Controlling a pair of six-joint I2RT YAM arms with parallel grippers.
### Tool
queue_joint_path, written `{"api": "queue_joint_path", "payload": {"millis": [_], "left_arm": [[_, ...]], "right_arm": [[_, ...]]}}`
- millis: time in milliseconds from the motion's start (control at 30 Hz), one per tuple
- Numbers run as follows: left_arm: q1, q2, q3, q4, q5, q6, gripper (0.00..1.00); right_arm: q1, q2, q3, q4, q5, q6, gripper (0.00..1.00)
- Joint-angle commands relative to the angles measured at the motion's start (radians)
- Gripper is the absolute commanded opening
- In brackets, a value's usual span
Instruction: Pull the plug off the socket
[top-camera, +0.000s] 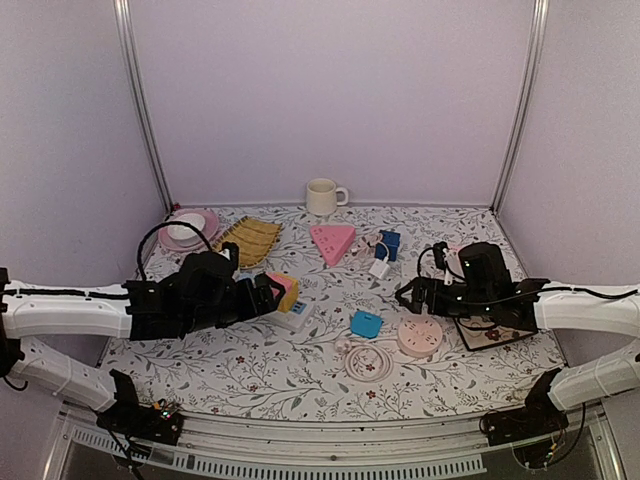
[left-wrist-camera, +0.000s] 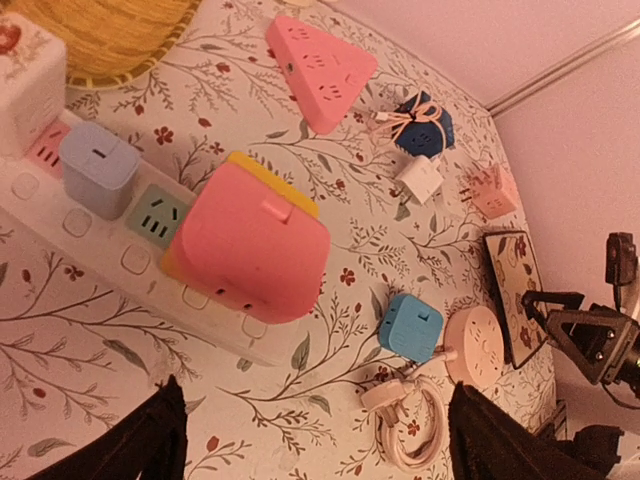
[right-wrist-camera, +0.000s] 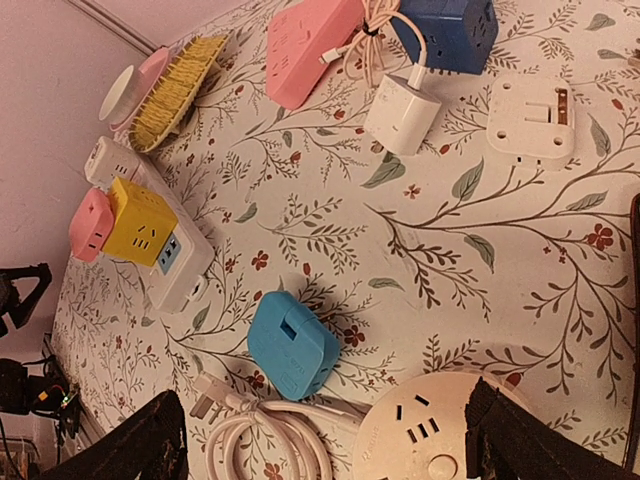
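A white power strip (top-camera: 297, 318) lies left of centre. A pink-and-yellow cube plug (top-camera: 283, 288) sits plugged into it. In the left wrist view the cube (left-wrist-camera: 250, 240) stands on the strip (left-wrist-camera: 90, 250) beside a lavender plug (left-wrist-camera: 98, 168) and a white adapter (left-wrist-camera: 25, 85). My left gripper (top-camera: 262, 297) is open and empty, just short of the cube, whose body lies ahead of the fingertips (left-wrist-camera: 150, 445). My right gripper (top-camera: 408, 293) is open and empty, hovering over a blue square adapter (right-wrist-camera: 290, 342) and a round pink socket (right-wrist-camera: 440, 440). The strip also shows in the right wrist view (right-wrist-camera: 175, 275).
A coiled white cable (top-camera: 368, 360) lies near the front. A pink triangular socket (top-camera: 332, 242), a dark blue cube (top-camera: 389, 243) and a white charger (top-camera: 380, 268) lie mid-table. A mug (top-camera: 322, 196), plates (top-camera: 188, 228) and a yellow woven mat (top-camera: 248, 240) stand behind. A dark tray (top-camera: 495, 330) lies right.
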Motion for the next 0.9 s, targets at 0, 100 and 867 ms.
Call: {"api": "queue_joint_path", "payload": {"millis": [0, 100, 867], "left_arm": [[0.069, -0.009, -0.061, 0.102, 0.022, -0.183, 0.9], [0.118, 0.017, -0.086, 0.201, 0.09, -0.217, 0.88], [0.208, 0.208, -0.11, 0.429, 0.148, -0.423, 0.63]], "right_arm": [[0.006, 0.006, 0.034, 0.03, 0.015, 0.002, 0.99], [0.005, 0.008, 0.035, 0.031, 0.015, 0.002, 0.99], [0.007, 0.0, 0.009, 0.047, 0.025, 0.024, 1.0]]}}
